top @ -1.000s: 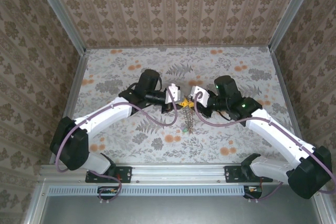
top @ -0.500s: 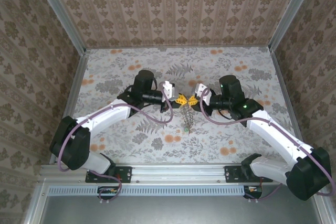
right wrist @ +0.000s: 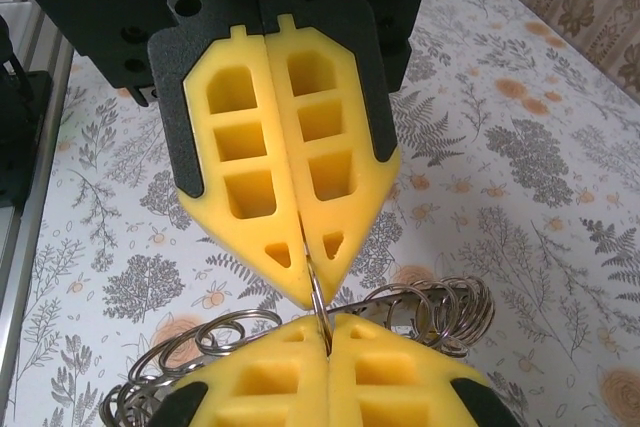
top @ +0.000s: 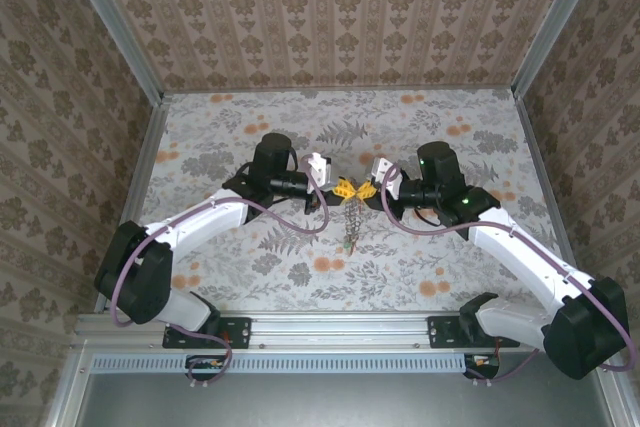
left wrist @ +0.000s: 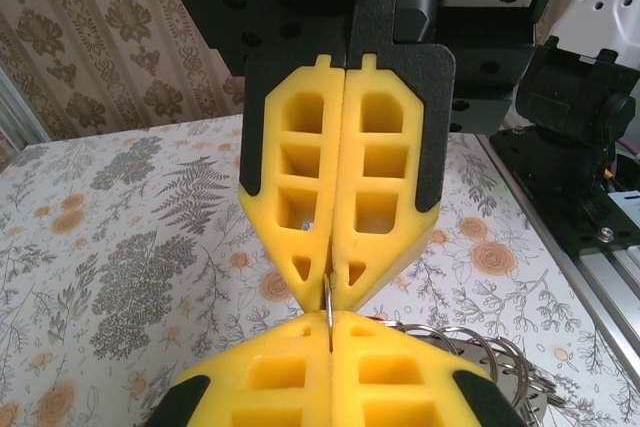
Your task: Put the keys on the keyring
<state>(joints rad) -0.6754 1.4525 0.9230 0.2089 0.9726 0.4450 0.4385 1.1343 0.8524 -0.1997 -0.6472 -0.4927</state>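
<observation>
Centre of top view: L gripper and R gripper sit nose to nose above the table, tips touching or as good as. Vs 1 s ago: tips already together then, still together now. Arms barely differ from half a sec ago, so approach looks done. One change: R jaws go from a crack open to almost shut.

State now, wrist views: both sets of yellow pads pressed flat together, hardly any gap. Thin wire runs out of the seam of R gripper, upper centre of L wrist frame, straight into the seam of L gripper at bottom centre. R wrist frame agrees. Each is clamped on that strand, right next to the other.

Strand belongs to the keyring. Rest of it trails from the tips toward lower centre of top frame, low end a bit further left than 1 s ago. Coils bunch behind R pads, lower right of R wrist frame.

The keys: can't pick out any tag. Speck at the chain's low end is too small to call.

Read: ring pinned at 2 adjacent pts, prob. setup to spread the coil. No key in either gripper, so threading not begun afaict.
</observation>
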